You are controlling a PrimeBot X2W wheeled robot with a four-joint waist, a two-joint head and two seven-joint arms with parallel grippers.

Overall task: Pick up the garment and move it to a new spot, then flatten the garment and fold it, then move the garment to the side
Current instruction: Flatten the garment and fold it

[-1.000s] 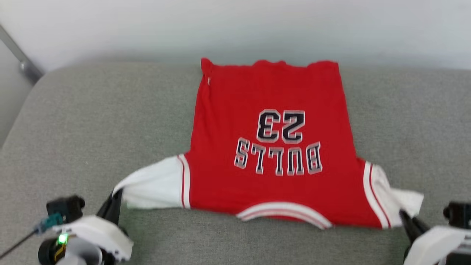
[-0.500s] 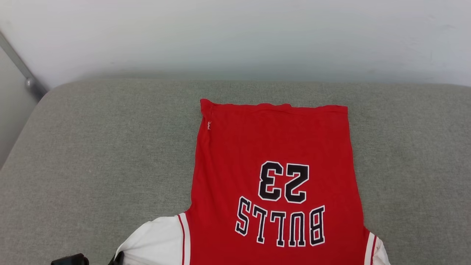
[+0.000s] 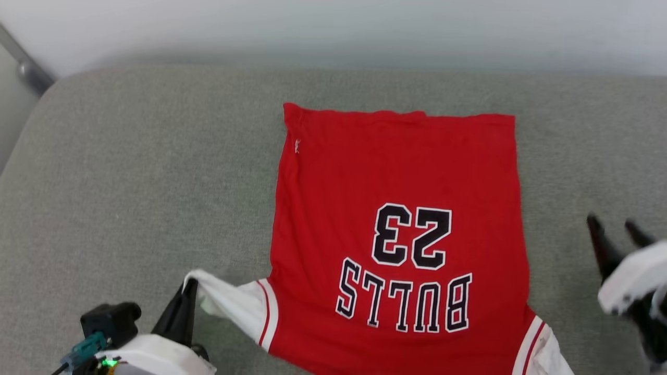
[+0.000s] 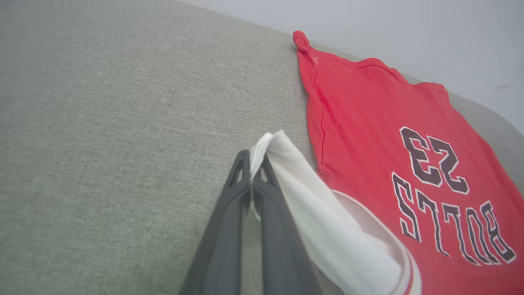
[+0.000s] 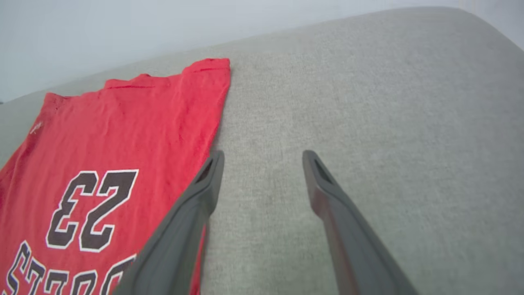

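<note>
The garment (image 3: 396, 182), a red jersey T-shirt with black "BULLS 23" lettering and white sleeves, lies spread on the grey cushion with its collar end toward me. My left gripper (image 3: 190, 285) is shut on the tip of the garment's white left sleeve (image 3: 229, 302), which it holds lifted and stretched. The left wrist view shows the garment (image 4: 380, 135) and my left gripper (image 4: 250, 157) pinching the white sleeve (image 4: 323, 229). My right gripper (image 3: 615, 229) stands open over bare cushion to the right of the garment. In the right wrist view my right gripper (image 5: 262, 157) holds nothing, beside the garment (image 5: 123, 135).
The grey cushion (image 3: 130, 172) has wide bare fabric left and right of the garment. A pale wall (image 3: 333, 26) rises behind its far edge. A metal pole (image 3: 26, 67) stands at the far left corner.
My right gripper has let go of the right sleeve, opened and moved up beside the garment. The left gripper still holds the left sleeve. The head camera has tilted up and back down.
</note>
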